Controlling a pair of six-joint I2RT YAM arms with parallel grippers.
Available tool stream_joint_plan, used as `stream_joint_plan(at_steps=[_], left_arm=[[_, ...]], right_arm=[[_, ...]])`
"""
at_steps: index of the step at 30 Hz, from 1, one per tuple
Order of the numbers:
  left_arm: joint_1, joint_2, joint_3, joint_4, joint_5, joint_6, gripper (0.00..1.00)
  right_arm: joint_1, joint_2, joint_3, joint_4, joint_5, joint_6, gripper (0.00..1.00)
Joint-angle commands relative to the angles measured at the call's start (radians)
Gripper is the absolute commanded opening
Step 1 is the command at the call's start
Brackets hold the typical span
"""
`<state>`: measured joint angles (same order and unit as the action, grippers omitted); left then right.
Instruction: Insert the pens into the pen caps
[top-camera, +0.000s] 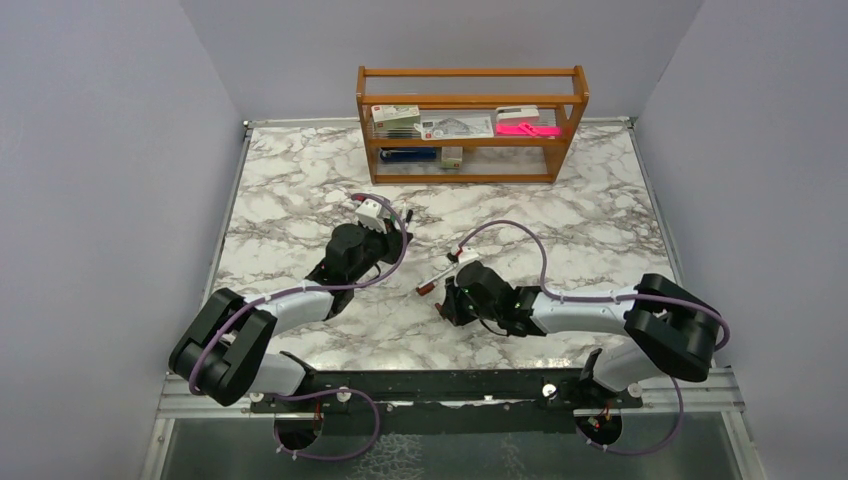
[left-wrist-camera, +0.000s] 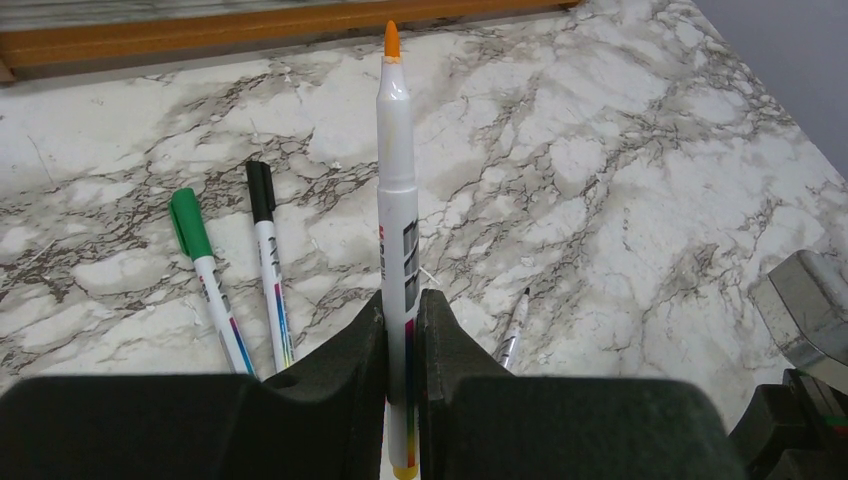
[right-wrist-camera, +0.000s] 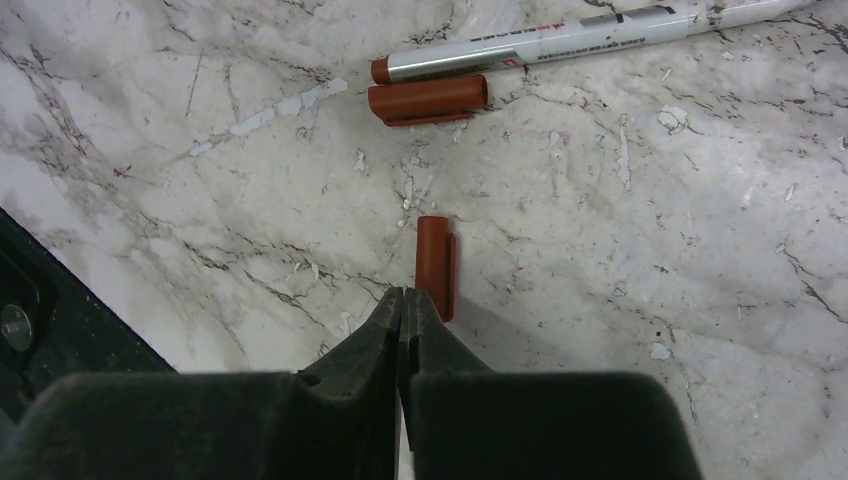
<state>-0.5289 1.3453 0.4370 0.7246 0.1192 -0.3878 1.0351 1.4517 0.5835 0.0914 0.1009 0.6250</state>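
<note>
Marble table (top-camera: 300, 180) fills the top view. Wooden shelf (top-camera: 470, 100) stands at its far edge w/ boxes and a pink item (top-camera: 527, 129) on the upper level. Both arms angle in toward the table's middle.

L gripper (left-wrist-camera: 402, 310) is clamped on the orange-tipped pen (left-wrist-camera: 397, 180). This pen is uncapped, w/ its barrel running straight out between the fingers and its tip pointing toward the shelf side. In the left wrist view, a green-capped pen (left-wrist-camera: 205, 280) and a black-capped pen (left-wrist-camera: 268, 270) lie on the marble to its left, roughly parallel, near each other but apart. To its right is a fourth pen (left-wrist-camera: 513, 335), dark-tipped and partly hidden behind the finger.

R gripper (right-wrist-camera: 402, 300) is low over the marble, fingers pressed together w/ nothing between them. A red-brown cap (right-wrist-camera: 435, 262) lies flat just right of the fingertips, in line w/ the gripper; can't tell if it touches the finger. Farther out, a second red-brown cap (right-wrist-camera: 428, 100) lies flat beside the red-brown back end of a pen (right-wrist-camera: 560, 40). That pen is uncapped, and pen and cap are roughly parallel, touching or nearly so.
</note>
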Motion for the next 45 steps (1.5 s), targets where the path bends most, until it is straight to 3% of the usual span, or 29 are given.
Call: stream_joint_plan(at_steps=[1, 34, 45], left_arm=[[0.010, -0.015, -0.009, 0.026, 0.001, -0.005, 0.00], [0.018, 0.019, 0.000, 0.027, 0.030, -0.022, 0.00], [0.019, 0.025, 0.000, 0.033, 0.042, -0.029, 0.00]], right_arm=[[0.007, 0.030, 0.031, 0.036, -0.024, 0.009, 0.01], [0.007, -0.008, 0.024, -0.163, 0.133, 0.048, 0.01], [-0.005, 0.057, 0.067, -0.192, 0.191, 0.071, 0.01]])
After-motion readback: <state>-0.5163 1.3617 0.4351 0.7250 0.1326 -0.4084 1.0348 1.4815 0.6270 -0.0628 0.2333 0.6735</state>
